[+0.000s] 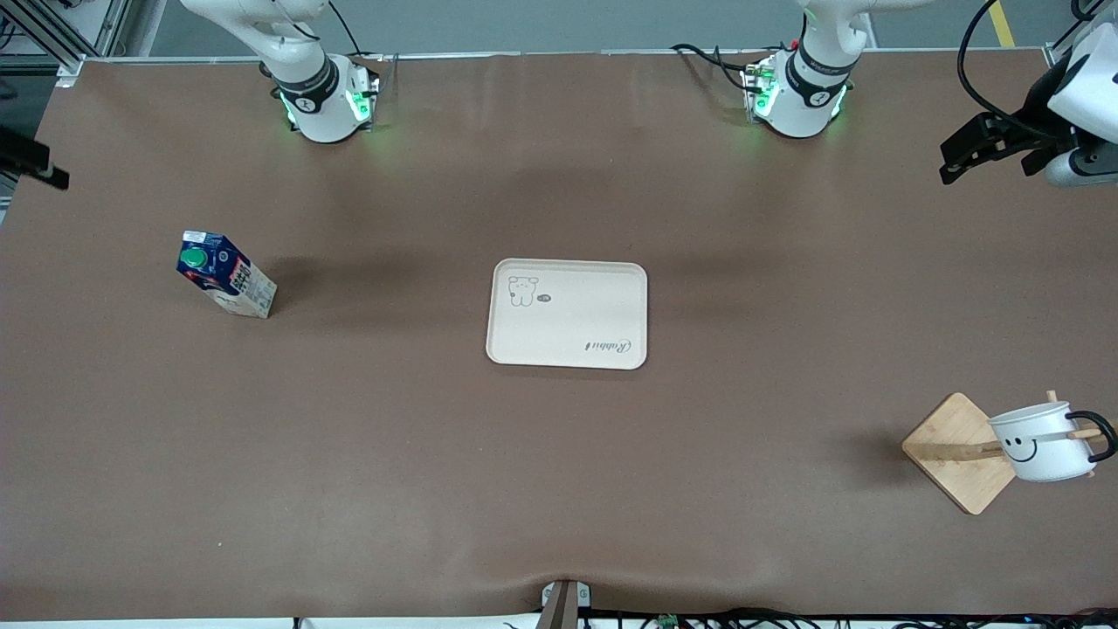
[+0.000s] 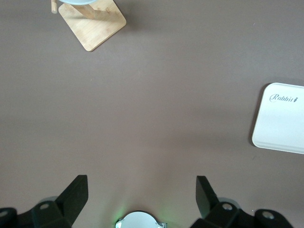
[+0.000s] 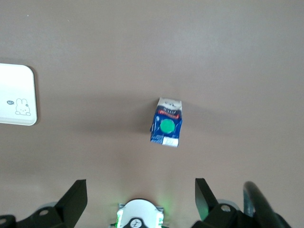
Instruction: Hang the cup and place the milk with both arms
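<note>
The milk (image 1: 225,285) stands upright on the brown table toward the right arm's end, its green cap on top; it also shows in the right wrist view (image 3: 166,128). The cup (image 1: 1044,441), white with a smiley face, hangs by its black handle on a peg of the wooden rack (image 1: 959,452) toward the left arm's end. Only its rim shows in the left wrist view (image 2: 76,2). My left gripper (image 2: 140,190) is open and empty, raised high at that end of the table (image 1: 961,159). My right gripper (image 3: 138,190) is open and empty, high above the table with the milk below it.
A cream tray (image 1: 568,349) with a rabbit drawing lies flat at the table's middle, nothing on it; it shows in both wrist views (image 2: 280,128) (image 3: 14,90). The arms' green-lit bases (image 1: 327,105) (image 1: 799,96) stand along the edge farthest from the front camera.
</note>
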`<state>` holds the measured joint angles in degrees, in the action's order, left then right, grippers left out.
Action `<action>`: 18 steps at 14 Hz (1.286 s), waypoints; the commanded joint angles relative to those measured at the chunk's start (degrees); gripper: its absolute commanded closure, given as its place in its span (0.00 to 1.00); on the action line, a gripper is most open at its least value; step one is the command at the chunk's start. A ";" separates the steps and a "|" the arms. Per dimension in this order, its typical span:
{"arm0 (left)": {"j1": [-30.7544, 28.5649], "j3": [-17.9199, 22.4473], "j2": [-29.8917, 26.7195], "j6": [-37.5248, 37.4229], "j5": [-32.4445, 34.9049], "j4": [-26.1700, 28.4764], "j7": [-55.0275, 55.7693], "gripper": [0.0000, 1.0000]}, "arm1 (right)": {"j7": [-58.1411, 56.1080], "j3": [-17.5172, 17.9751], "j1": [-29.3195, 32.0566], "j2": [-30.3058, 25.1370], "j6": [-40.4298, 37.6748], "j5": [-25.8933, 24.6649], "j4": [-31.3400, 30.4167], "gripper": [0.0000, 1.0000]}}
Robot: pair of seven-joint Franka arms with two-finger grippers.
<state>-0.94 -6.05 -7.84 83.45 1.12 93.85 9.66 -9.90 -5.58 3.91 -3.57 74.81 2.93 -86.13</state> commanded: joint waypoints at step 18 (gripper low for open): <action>-0.11 0.25 0.01 -0.84 0.20 -2.70 -0.60 0.00 | 3.75 1.53 -4.00 -1.44 5.96 -3.11 -2.12 0.00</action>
<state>-1.04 -5.82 -7.84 83.45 1.12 92.49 9.41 -6.15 -4.02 0.51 -5.89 81.99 0.74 -90.12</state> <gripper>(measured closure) 0.000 0.000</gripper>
